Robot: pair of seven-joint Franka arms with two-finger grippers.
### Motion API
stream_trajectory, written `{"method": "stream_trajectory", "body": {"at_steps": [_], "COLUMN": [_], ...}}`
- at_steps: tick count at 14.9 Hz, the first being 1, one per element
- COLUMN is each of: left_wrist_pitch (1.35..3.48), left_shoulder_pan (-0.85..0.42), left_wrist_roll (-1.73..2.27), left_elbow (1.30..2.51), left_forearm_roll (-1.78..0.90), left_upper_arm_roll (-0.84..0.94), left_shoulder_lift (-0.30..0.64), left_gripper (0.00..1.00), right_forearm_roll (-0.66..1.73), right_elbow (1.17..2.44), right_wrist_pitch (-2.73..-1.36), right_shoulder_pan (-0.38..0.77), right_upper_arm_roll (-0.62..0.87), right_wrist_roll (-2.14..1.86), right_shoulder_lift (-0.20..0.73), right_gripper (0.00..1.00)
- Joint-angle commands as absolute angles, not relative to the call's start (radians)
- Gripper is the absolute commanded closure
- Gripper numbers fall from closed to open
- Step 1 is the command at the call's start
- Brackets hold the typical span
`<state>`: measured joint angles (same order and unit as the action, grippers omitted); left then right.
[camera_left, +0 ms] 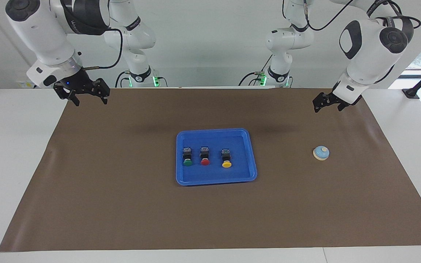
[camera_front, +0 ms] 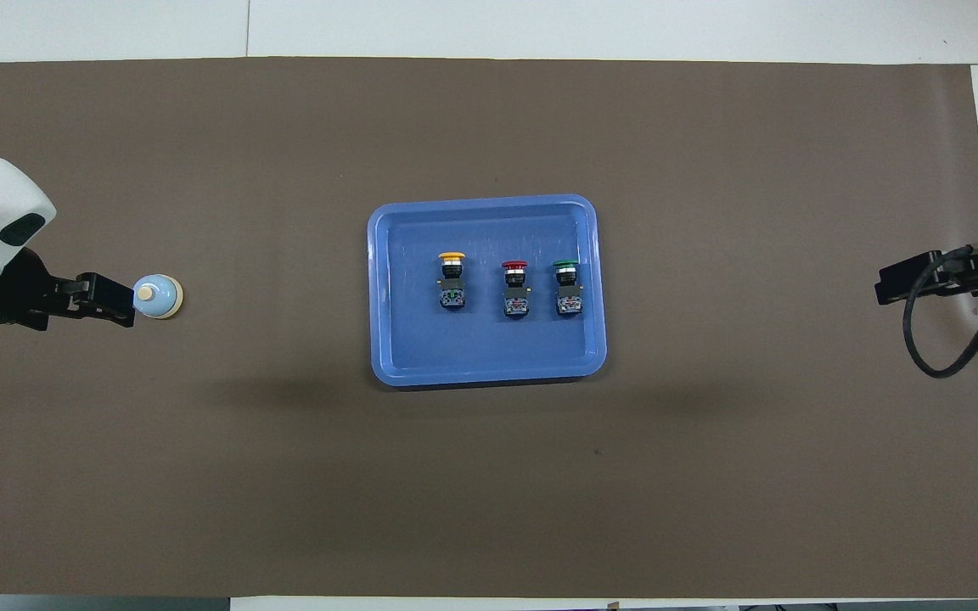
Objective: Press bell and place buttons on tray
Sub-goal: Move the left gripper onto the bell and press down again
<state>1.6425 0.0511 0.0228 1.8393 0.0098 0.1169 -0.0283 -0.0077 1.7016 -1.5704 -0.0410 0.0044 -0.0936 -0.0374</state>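
Hanging raised and apart from everything, the left gripper (camera_left: 326,106) is being seen in the upper right of the facing view, fingers spread, nothing between them. In the overhead view its tips (camera_front: 120,297) are just overlapping the edge of the small round light-blue bell with cream base and cream knob (camera_left: 321,153). The facing view is showing clear air between them, so no contact is being made.

The bell is sitting on the brown paper mat (camera_left: 122,204), right of centre in the facing view, toward the left arm's end of the table.

The right gripper (camera_left: 91,101) is being kept waiting at the upper left of the facing view, fingers apart, empty.

The flat bright blue plastic tray with raised rim (camera_left: 239,171) is lying at the frame's centre. Three small push-button switches with black boxy bodies are lying in it in a row: green cap (camera_left: 187,157), red cap (camera_left: 205,156), yellow cap (camera_left: 226,159).

Handling, judged:
- Bell: probably light and rigid, likely to skid on the paper if pushed sideways. It is not being treated as a thing to grasp; the cream knob should be pressed straight down.
- Buttons: probably light, hard and sturdy. The square black body is being judged the best hold, since the round caps look smooth and could slip.
- The placing part looks done; the bell press is being judged the step in hand.
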Motion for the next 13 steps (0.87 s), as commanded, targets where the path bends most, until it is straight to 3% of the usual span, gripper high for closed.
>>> {"method": "stream_trajectory", "body": {"at_steps": [1, 13], "left_wrist_pitch": [1.621, 1.545], "left_shoulder_pan": [0.026, 0.025], "left_wrist_roll": [0.005, 0.002], "left_elbow": [1.821, 1.669], "left_forearm_roll": [0.015, 0.023], "left_upper_arm_roll": [0.095, 0.106], "left_shoulder_lift": [-0.018, 0.021], "left_gripper": [0.00, 0.00], "right_forearm_roll": [-0.025, -0.025], "right_elbow": [1.690, 1.690], "right_wrist_pitch": [-1.549, -1.549], "right_shoulder_pan": [-0.051, -0.051], "right_upper_arm_roll": [0.014, 0.014], "right_wrist_roll": [-0.098, -0.098], "right_shoulder_lift": [-0.038, -0.038], "right_gripper": [0.00, 0.00]}}
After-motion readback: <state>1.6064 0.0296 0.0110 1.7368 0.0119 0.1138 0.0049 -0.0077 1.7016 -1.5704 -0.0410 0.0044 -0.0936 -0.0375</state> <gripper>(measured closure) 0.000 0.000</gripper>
